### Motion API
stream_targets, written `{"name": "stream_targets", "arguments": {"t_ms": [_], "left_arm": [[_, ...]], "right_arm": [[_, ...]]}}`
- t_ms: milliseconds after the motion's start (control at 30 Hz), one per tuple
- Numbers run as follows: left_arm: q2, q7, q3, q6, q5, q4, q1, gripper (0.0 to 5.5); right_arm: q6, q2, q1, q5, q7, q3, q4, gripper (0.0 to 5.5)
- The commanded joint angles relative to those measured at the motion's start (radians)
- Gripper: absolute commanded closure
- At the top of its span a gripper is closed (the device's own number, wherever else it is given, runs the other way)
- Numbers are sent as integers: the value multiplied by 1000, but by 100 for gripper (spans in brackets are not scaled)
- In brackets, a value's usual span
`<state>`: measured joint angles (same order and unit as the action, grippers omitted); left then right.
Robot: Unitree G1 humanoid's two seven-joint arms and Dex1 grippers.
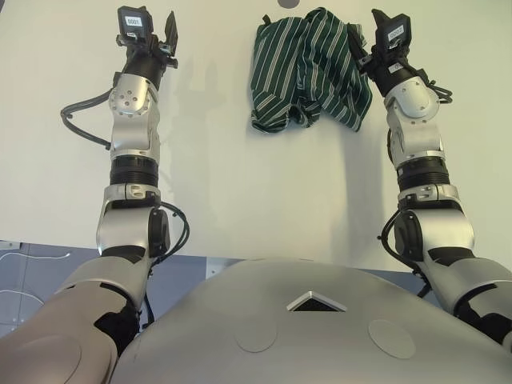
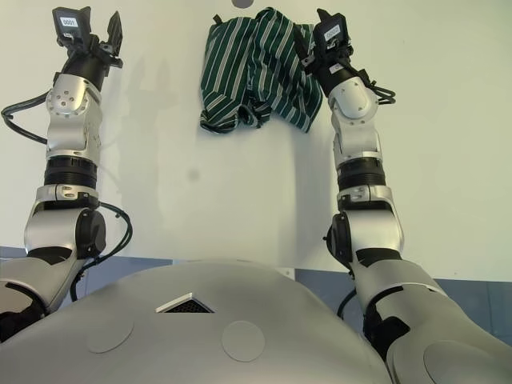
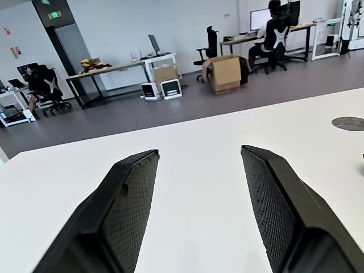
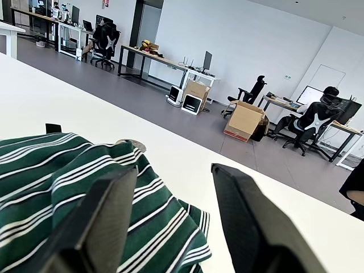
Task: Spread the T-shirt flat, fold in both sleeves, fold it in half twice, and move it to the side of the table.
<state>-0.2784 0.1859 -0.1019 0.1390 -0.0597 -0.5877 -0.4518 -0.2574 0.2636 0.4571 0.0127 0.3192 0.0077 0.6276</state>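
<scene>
The T-shirt (image 1: 308,72) is seen bunched in a green striped heap at about 1 o'clock on the table (image 1: 240,184), nowhere near flat, so spreading is judged the step in hand. The right gripper (image 1: 366,30) is held at the heap's 3 o'clock edge, fingers apart with nothing clamped and one finger over the fabric. The left gripper (image 1: 152,32) is parked at 11 o'clock over bare tabletop, fingers likewise apart, well clear of the cloth.

For a clean spread, a single outer layer is best pinched rather than the whole bundle. The 9 o'clock edge should be taken by the left gripper so the cloth can be drawn out both ways.

Sleeves, collar and hem cannot be told apart in the folds. Whether the right finger touches the fabric cannot be told. The table's far edge is cut off.
</scene>
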Motion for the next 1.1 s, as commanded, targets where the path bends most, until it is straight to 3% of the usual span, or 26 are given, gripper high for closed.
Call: {"name": "stream_targets", "arguments": {"t_ms": [33,167,233,333,467,700,833,933,1033,1100], "left_arm": [[-8,3,8,-13,19,-16,0,286],[-8,7,19,-12,35,-22,2,286],[-9,8,22,-13,39,-24,3,286],[-11,4,24,-14,40,-30,2,286],[-7,5,27,-14,43,-38,-8,282],[2,4,32,-16,44,-29,2,282],[3,3,31,-15,41,-38,-6,282],[-10,2,16,-13,33,-46,-13,282],[-21,1,-31,-7,-8,-38,-24,282],[-21,16,-56,-12,-45,18,-24,282]], "right_arm": [[17,9,-8,23,-5,10,8,307],[74,-16,-44,-44,145,55,-119,307],[221,26,-152,-143,400,224,-430,307],[333,149,-208,27,589,458,-581,307],[465,154,-165,201,538,548,-522,335],[577,75,-109,306,391,566,-451,471],[779,-137,-121,-24,422,356,-460,537],[849,-224,-37,-253,435,193,-613,547],[995,-195,154,-742,444,-105,-915,547],[1017,-105,268,-994,353,-320,-947,547]]}}
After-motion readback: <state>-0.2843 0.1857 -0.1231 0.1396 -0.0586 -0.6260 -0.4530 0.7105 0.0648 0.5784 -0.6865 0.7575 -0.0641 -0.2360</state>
